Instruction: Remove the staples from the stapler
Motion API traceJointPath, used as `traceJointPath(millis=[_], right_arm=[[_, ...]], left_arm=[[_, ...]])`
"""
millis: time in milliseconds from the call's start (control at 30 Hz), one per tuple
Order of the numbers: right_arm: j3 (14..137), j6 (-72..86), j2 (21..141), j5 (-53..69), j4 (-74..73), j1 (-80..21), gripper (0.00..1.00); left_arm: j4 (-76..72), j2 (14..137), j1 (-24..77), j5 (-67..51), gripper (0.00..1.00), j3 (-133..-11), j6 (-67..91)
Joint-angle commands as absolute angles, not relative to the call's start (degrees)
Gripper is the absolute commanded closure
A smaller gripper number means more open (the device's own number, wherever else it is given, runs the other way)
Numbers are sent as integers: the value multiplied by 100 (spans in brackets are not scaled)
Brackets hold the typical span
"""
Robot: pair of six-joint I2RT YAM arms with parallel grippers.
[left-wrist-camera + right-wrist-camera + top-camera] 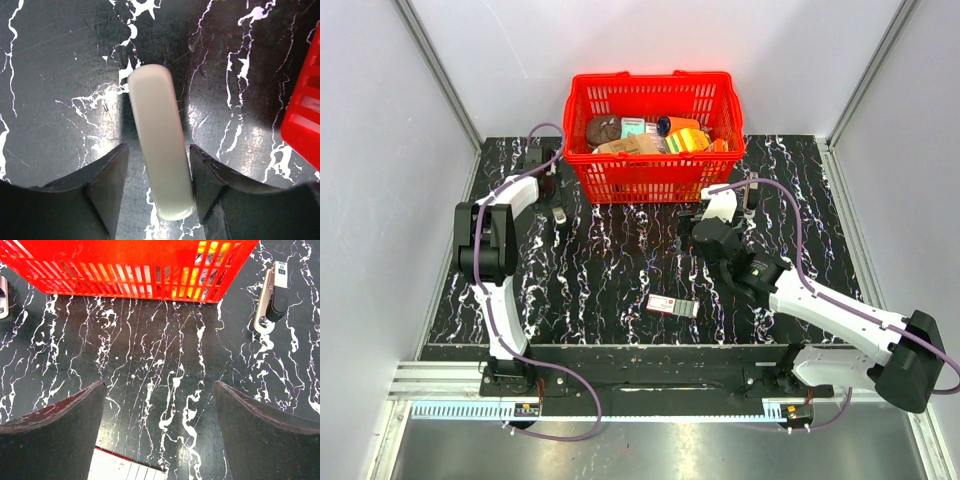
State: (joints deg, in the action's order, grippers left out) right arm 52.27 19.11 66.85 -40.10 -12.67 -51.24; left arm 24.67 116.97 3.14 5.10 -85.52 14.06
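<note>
We're at the grasp — left gripper (159, 152) spread astride the stapler (152, 110), right gripper (159, 390) spread and empty — so next we need a square, firm close.

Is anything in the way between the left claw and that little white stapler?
Nothing visible. The stapler lies on the table between the left gripper's fingers, with a dark gap showing on one side. The red basket sits off to the side, not between them.
</note>
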Motion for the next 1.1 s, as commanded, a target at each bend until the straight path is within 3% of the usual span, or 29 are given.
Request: traceJointPath(millis=[0, 233, 400, 767, 1067], right_arm=[[5221, 1802, 6530, -4298, -1011, -5221, 8], [5212, 1775, 6583, -4271, -932, -5300, 9], [5221, 1775, 6644, -4280, -879, -5335, 9], [5124, 1959, 6917, -4306, -905, -5361, 9], [4983, 2399, 7075, -4517, -1335, -5361, 9]], left_arm=[[2320, 11760, 299, 633, 47, -8824, 1468], [2338, 11251, 316, 501, 81, -8377, 1240], [2390, 10434, 404, 325, 91, -7622, 897], [2628, 8369, 1273, 343, 91, -5644, 158], [2479, 7980, 2302, 483, 86, -5071, 290]])
